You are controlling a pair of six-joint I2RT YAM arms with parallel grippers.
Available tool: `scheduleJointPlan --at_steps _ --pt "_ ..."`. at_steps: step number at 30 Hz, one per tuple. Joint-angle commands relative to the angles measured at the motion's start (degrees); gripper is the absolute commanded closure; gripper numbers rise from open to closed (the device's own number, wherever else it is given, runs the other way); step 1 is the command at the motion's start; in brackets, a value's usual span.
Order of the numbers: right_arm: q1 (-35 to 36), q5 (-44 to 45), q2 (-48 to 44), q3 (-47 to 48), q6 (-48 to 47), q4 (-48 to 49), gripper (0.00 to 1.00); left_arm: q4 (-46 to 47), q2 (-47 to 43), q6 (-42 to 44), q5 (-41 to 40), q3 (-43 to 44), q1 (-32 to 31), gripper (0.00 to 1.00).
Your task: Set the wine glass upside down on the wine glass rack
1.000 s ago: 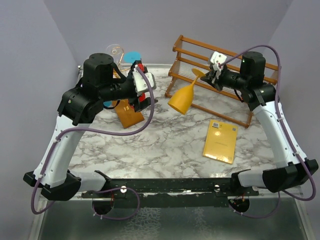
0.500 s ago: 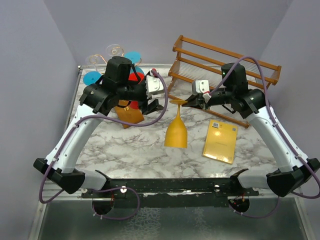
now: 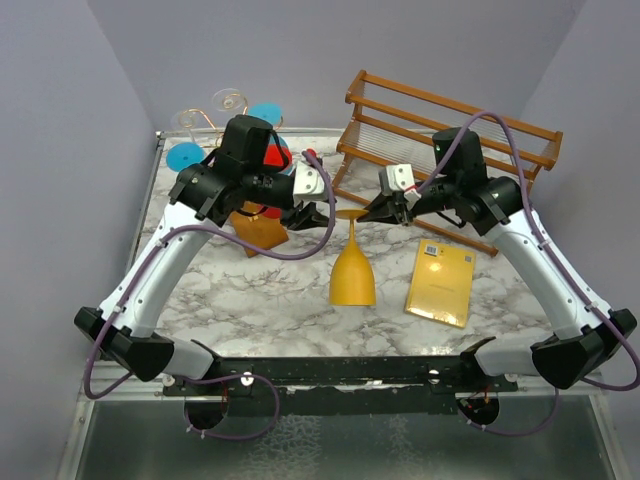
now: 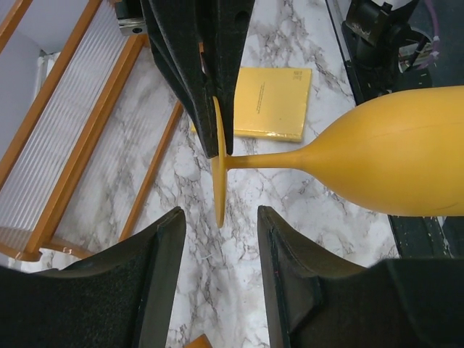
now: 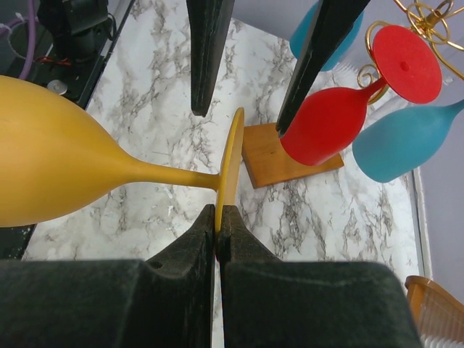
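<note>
A yellow wine glass (image 3: 352,278) hangs bowl down over the middle of the table. My right gripper (image 3: 374,212) is shut on the rim of its foot; in the right wrist view (image 5: 217,212) the foot (image 5: 232,156) is pinched edge-on. My left gripper (image 3: 322,213) is open, facing the foot from the left. In the left wrist view (image 4: 220,216) the foot's edge (image 4: 217,170) reaches just between the fingertips without touching them. The gold wire rack (image 3: 215,112) stands at the back left on its orange-brown base (image 3: 258,230), also in the right wrist view (image 5: 290,156).
A red glass (image 5: 326,123) and blue glasses (image 5: 395,148) hang on the gold rack. A large brown slatted rack (image 3: 440,140) stands at the back right. A yellow flat packet (image 3: 440,282) lies on the marble at the right.
The right arm swung the glass from tilted near the slatted rack to hanging bowl down at the centre. The left arm moved right, bringing its open gripper up to the foot.
</note>
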Motion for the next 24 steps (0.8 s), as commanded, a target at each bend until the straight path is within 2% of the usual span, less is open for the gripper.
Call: scheduleJointPlan --at_steps 1,7,14,24 --pt "0.71 -3.02 -0.09 -0.03 -1.04 -0.39 0.99 -0.53 0.58 3.63 5.72 -1.54 -0.05 0.55" --pt "1.06 -3.27 0.17 -0.13 -1.17 -0.38 0.99 0.31 0.94 5.5 7.64 -3.38 -0.27 0.59" --pt "1.36 -3.64 0.33 -1.16 -1.01 0.19 0.99 2.55 0.93 5.05 9.83 -5.25 -0.29 0.7" --pt "1.96 -3.58 1.05 -1.89 -0.54 1.07 0.99 3.58 1.15 4.78 11.22 -6.3 -0.38 0.79"
